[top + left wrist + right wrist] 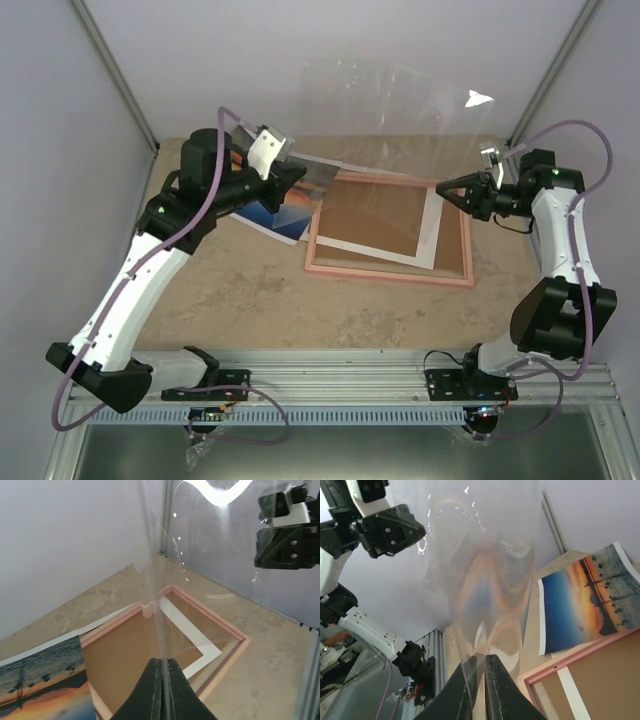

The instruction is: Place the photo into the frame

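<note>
Pinches clear sheet [390,115] upright above frame [390,276] with left gripper [300,172] and right gripper [441,187], both clamped; photo [278,218] flat at left.

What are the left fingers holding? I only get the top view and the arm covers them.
Observer: The left fingers are shut on the side edge of a clear sheet that stands upright.
Operator: Right side got it too?
Observer: The right fingers are closed to a slim gap, with the sheet's edge between them.
Operator: Photo state?
Observer: The photo lies picture side up, and one edge lies on top of the frame's corner.
</note>
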`<control>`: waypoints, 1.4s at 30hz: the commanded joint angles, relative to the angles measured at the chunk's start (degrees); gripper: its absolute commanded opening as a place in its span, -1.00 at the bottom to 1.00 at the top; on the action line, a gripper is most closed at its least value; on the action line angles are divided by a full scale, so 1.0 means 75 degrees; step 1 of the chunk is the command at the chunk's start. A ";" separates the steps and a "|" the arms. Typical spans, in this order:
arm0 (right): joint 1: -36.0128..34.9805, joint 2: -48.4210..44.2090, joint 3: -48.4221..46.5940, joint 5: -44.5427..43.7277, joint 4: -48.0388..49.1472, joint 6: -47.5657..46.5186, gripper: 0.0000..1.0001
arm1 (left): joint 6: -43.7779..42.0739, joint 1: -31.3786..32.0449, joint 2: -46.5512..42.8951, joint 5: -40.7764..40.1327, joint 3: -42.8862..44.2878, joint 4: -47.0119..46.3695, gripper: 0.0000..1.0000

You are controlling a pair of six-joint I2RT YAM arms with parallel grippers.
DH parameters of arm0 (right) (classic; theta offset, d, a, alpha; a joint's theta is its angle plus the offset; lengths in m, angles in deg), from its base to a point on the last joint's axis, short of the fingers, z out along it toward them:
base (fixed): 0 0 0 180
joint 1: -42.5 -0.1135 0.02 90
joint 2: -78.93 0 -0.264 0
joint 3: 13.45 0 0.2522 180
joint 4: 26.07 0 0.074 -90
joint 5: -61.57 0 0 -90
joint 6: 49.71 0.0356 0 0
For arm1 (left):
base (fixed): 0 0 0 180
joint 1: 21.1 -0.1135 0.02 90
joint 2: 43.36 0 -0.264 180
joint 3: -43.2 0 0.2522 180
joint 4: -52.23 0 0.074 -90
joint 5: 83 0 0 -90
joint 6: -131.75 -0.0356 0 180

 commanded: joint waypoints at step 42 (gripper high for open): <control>0.0108 0.0472 0.2042 -0.4391 0.4637 0.5974 -0.99 | 0.1816 -0.1055 0.3581 -0.0118 -0.1900 -0.1533 -1.00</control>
